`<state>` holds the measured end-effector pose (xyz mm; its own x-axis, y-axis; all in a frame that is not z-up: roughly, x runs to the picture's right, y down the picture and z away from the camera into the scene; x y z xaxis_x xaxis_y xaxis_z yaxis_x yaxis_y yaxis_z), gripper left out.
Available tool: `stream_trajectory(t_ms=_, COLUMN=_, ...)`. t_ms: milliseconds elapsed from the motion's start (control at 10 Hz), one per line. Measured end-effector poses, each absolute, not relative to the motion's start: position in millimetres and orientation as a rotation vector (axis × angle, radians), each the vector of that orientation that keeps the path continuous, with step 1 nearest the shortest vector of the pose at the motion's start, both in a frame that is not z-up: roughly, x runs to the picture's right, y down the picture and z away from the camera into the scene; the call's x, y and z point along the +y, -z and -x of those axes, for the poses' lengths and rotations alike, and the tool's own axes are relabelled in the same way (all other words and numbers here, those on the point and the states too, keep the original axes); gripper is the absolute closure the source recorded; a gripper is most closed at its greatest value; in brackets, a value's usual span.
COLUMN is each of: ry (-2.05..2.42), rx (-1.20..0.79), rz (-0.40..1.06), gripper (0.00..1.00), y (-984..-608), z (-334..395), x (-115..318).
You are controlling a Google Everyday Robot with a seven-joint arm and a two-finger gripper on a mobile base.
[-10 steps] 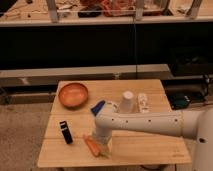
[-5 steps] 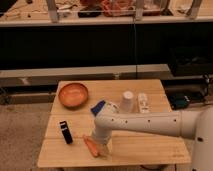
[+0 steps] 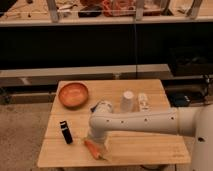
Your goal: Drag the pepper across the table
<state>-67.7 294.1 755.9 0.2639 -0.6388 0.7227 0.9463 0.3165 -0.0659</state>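
Low in the frame, the end effector (image 3: 98,141) is at the long orange pepper (image 3: 93,149); its grip I cannot tell. The light wooden worktop (image 3: 150,146) ends close by, so the pepper could fall off.

So it's a light plank table (image 3: 150,145) in the lower middle of the frame. On it: an orange bowl (image 3: 73,94) upper left, a white cup (image 3: 128,101) and a small white bottle (image 3: 143,102) upper right, and a black thing (image 3: 66,132) on the left. The pepper (image 3: 93,148) lies near the bottom edge, with the gripper (image 3: 98,139) right over it.
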Motion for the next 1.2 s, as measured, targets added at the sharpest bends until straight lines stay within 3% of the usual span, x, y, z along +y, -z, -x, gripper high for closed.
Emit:
stream_trajectory(t_ms=400, ry=1.361, rx=-0.721, rz=0.467, gripper=0.20, y=-740, z=97, x=280)
stream_trajectory(t_ms=800, ry=1.595, rx=-0.716, rz=0.436, gripper=0.20, y=-750, z=108, x=298)
stream_trajectory(t_ms=1000, ry=1.645, rx=-0.661, rz=0.486, gripper=0.28, y=-763, z=109, x=314)
stream_trajectory(t_ms=1200, ry=1.639, rx=-0.637, rz=0.514, gripper=0.47, y=-772, z=95, x=320)
